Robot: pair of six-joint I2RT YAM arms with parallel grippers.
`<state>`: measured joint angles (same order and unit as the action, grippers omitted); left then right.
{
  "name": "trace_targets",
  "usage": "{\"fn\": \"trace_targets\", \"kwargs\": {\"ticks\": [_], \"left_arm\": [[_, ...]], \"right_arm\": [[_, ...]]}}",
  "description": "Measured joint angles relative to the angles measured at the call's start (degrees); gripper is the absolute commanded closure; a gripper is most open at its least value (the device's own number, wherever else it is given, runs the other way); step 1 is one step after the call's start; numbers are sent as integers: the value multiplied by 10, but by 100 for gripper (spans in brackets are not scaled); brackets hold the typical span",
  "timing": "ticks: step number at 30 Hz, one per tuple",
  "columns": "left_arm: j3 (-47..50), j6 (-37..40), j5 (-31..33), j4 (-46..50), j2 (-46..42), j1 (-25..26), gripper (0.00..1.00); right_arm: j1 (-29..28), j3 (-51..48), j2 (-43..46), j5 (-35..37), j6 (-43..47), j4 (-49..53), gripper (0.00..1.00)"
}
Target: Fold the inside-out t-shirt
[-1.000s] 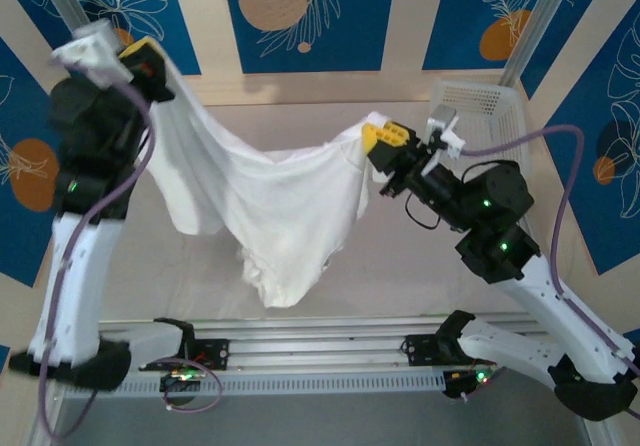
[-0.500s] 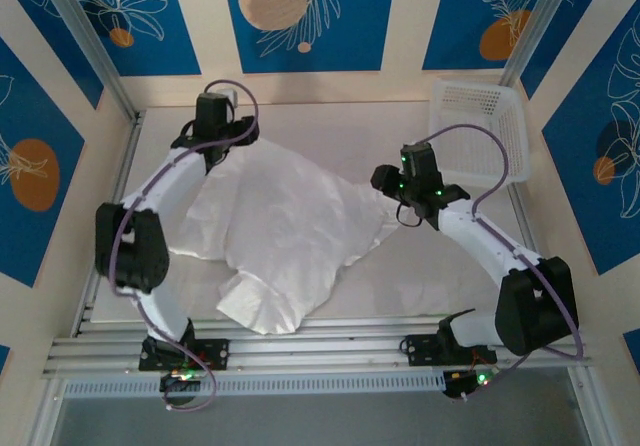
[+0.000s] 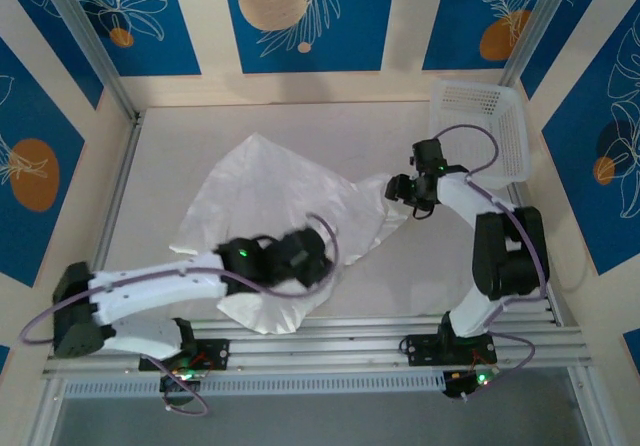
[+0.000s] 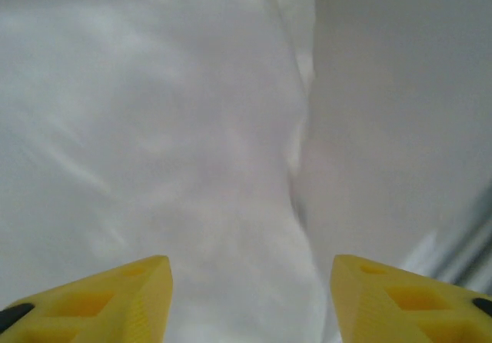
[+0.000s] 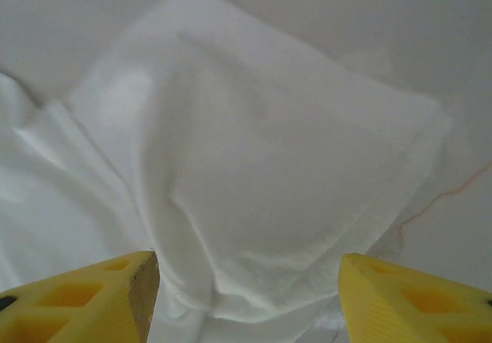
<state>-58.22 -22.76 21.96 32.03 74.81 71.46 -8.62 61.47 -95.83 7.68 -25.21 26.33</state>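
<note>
t-shirt (image 3: 270,201): lying spread on table (image 3: 400,286), wrinkled | left gripper (image 4: 250,274): fingers apart, empty, over its near edge | right gripper (image 5: 247,266): fingers apart, empty, over its right flap

Plain white t-shirt (image 3: 270,196); white lattice basket (image 3: 485,116)

No text, label, brand or number reads anywhere: blue leaf-print wall panels (image 3: 300,46), white t-shirt (image 3: 270,201) and lattice basket (image 3: 476,87) show none legible, though the blurred left wrist view may hide small print.
</note>
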Motion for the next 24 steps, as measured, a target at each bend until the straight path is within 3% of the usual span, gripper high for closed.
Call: {"fn": "trace_targets", "kwargs": {"ticks": [3,10,17,18,20,21,24], "left_arm": [[55,-52,-13,37,26,48,38],[165,-155,-50,53,-18,57,25],[196,-144,-116,42,-13,57,26],[196,-140,-125,39,-4,57,35],[196,-131,-133,34,16,57,93],[195,-126,-132,35,29,57,100],[186,-112,-116,56,52,53,100]], "right_arm": [[-23,4,-27,0,2,24,36],[-99,-18,1,11,-1,41,34],[-112,-60,81,16,-9,51,32],[-112,-60,83,18,-9,50,32],[-111,-60,83,23,-8,49,30],[-110,-60,82,25,-3,49,29],[-109,-50,79,38,27,54,27]]}}
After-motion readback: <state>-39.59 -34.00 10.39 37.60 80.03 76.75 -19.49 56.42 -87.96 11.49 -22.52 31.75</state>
